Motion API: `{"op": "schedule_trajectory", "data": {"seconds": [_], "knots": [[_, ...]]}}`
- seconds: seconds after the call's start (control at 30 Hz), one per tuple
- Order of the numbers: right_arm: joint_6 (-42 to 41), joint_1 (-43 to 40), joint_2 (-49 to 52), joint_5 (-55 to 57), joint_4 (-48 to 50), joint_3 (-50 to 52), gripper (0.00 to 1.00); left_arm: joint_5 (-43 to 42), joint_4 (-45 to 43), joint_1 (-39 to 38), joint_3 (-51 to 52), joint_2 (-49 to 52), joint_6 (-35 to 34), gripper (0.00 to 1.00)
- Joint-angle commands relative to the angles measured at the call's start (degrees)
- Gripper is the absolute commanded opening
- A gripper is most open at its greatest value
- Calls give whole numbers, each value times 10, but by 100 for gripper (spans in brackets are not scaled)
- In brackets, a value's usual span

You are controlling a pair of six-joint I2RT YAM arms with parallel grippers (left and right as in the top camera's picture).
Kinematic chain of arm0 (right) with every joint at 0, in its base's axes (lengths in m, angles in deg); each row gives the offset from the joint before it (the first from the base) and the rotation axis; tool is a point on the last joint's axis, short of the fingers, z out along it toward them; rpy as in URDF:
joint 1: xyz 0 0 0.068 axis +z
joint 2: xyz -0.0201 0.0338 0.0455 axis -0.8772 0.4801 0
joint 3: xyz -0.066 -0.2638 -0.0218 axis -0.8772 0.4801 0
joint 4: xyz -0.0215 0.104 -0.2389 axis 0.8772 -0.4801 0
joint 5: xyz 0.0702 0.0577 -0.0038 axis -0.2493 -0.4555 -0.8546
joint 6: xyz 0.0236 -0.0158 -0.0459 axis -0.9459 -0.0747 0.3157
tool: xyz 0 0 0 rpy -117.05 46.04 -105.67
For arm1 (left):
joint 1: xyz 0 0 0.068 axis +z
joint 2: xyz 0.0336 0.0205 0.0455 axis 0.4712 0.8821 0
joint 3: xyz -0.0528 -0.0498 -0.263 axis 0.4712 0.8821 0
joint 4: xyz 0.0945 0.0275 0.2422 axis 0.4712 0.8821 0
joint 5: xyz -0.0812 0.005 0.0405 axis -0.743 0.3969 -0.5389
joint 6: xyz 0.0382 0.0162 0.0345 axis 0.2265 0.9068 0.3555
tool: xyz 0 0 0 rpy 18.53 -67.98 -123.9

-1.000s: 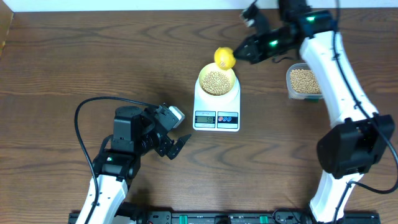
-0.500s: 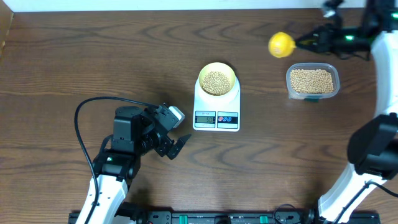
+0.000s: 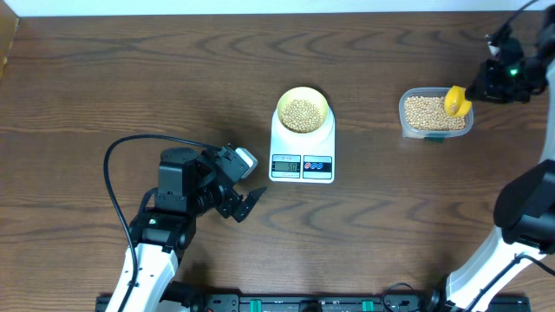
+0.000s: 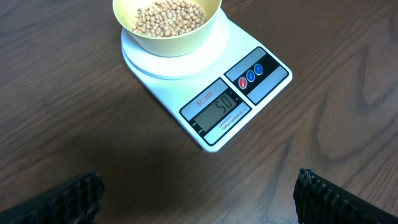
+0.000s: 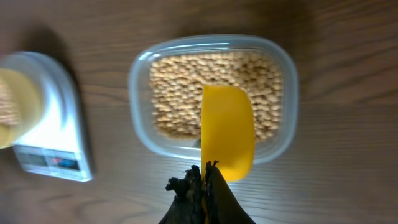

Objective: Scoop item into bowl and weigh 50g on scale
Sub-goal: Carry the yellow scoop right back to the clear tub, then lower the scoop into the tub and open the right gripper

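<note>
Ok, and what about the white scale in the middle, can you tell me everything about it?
The scale is a white, plastic-looking rectangle lying flat on the brown wooden table, with a round white platform on top. Its front edge has a small grey display showing 50, and next to it a panel of little red and blue round buttons. The pale yellow-green bowl, full of tan beans, sits on the platform. Nothing else touches the scale.

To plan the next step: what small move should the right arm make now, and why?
Probably lower the yellow scoop into the clear tub and release it: the scale display reads 50, the scoop looks empty, and the right gripper holds it above the tub.
</note>
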Motion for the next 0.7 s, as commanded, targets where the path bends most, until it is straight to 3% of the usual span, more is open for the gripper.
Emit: {"op": "schedule_trajectory", "data": {"seconds": [0.0,0.13,0.3,0.53,0.67], "knots": [[-12,47,-23,130,4,-7,1,5,0,2,-5,-5,-1,99],[-33,126,-23,283,4,-7,1,5,0,2,-5,-5,-1,99],[-37,200,-21,396,4,-7,1,5,0,2,-5,-5,-1,99],[-61,221,-20,405,-9,-6,1,5,0,2,-5,-5,-1,99],[-72,210,-20,335,-13,-6,1,5,0,2,-5,-5,-1,99]]}}
